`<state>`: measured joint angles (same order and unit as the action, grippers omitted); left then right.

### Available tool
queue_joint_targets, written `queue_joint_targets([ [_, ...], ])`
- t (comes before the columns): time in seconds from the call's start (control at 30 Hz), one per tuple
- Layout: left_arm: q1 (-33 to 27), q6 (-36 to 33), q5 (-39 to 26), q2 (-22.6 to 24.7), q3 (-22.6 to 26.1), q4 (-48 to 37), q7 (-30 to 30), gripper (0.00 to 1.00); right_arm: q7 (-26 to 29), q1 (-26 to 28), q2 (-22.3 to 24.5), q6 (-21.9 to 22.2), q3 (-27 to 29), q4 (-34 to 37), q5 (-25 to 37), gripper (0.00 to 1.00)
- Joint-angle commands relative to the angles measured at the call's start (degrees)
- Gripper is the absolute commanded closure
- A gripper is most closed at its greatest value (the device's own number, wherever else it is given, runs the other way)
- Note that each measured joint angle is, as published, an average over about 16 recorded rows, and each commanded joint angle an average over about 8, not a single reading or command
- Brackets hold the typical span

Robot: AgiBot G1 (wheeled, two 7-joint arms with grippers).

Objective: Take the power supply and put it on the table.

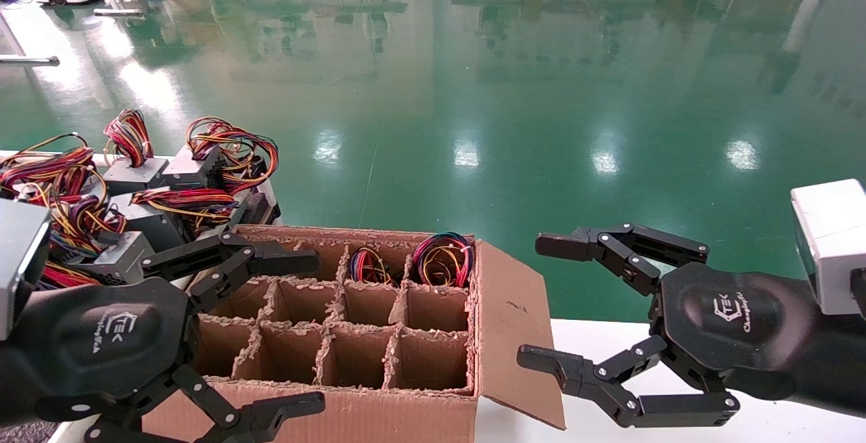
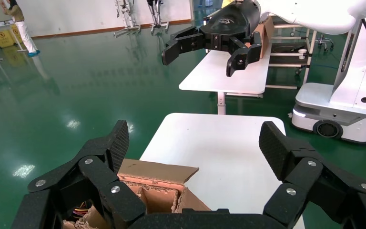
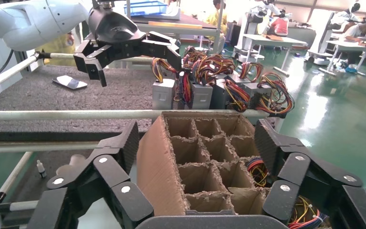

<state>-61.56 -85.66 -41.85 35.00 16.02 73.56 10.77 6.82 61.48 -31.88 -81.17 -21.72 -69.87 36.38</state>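
Note:
Two power supplies stand in the far cells of a divided cardboard box [image 1: 338, 419]; only their looped coloured wires show, one bundle [image 1: 443, 260] in the far right cell and one [image 1: 369, 267] beside it. In the right wrist view a wire bundle [image 3: 257, 169] sits in a cell of the box [image 3: 157, 162]. My left gripper [image 1: 314, 331] is open above the box's left cells, holding nothing. The right gripper [image 1: 531, 301] hangs open just right of the box flap, over the white table [image 1: 514, 426].
Several more grey power supplies with wire bundles [image 1: 135, 179] stand on a surface left of the box, behind it in the right wrist view [image 3: 219, 86]. The box flap [image 1: 514, 321] sticks out to the right. Bare white table [image 2: 219, 152] lies beyond it. Green floor lies behind.

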Motion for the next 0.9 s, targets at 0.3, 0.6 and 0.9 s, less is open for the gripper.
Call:
queue_joint_targets([
  [0.3,0.0,0.0,0.0,0.0,0.0,0.0,0.0,0.0,0.0,0.0,0.0,0.0,0.0,0.0,0.0,1.0],
  [0.6,0.02,0.4,-0.56,0.05,0.13,-0.23,-0.13,0.0,0.0,0.0,0.0,0.0,0.0,0.0,0.0,1.0],
  [0.9,-2.59,2.66,-5.4,3.34,2.08,-4.7,-1.82,0.0,0.0,0.0,0.0,0.0,0.0,0.0,0.0,1.0],
])
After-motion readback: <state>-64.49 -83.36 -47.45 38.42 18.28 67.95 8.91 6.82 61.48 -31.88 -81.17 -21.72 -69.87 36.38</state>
